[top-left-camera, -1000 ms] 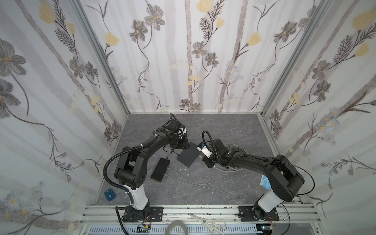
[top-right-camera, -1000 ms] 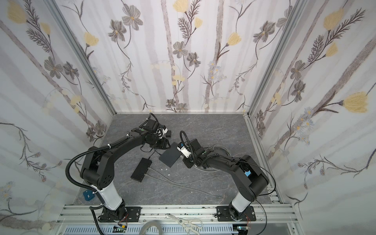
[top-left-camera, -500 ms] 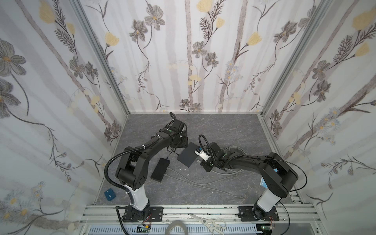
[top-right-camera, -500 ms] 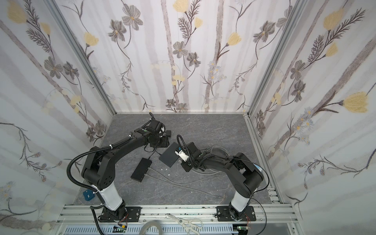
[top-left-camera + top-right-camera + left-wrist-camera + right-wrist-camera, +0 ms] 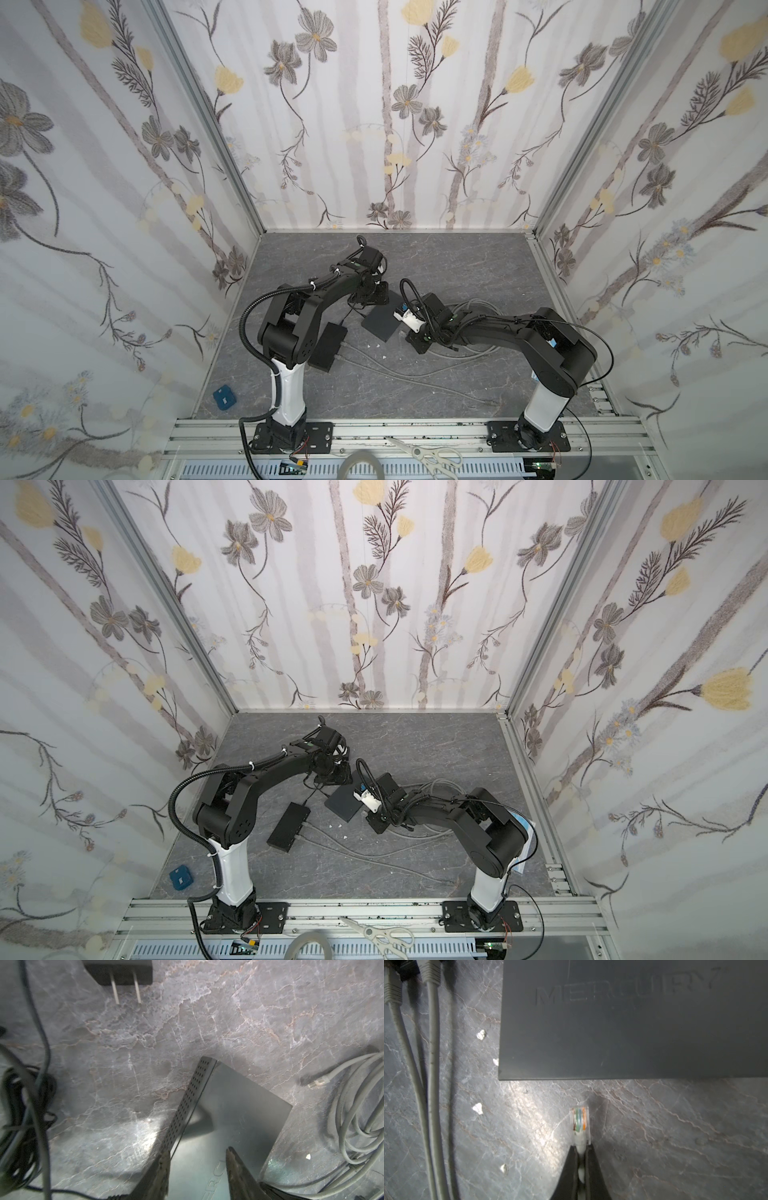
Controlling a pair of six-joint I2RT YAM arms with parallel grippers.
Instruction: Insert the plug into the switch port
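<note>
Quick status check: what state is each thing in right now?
switch, flat on table, logo up
plug, held by right pincer, not inserted, short of the switch
left pincer, open, over the switch's perforated edge
power adapter, unplugged, prongs bare
black hub, two grey cables plugged in

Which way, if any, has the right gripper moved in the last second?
Yes: the right gripper has slid toward the front rail and slightly left, alongside the switch.
</note>
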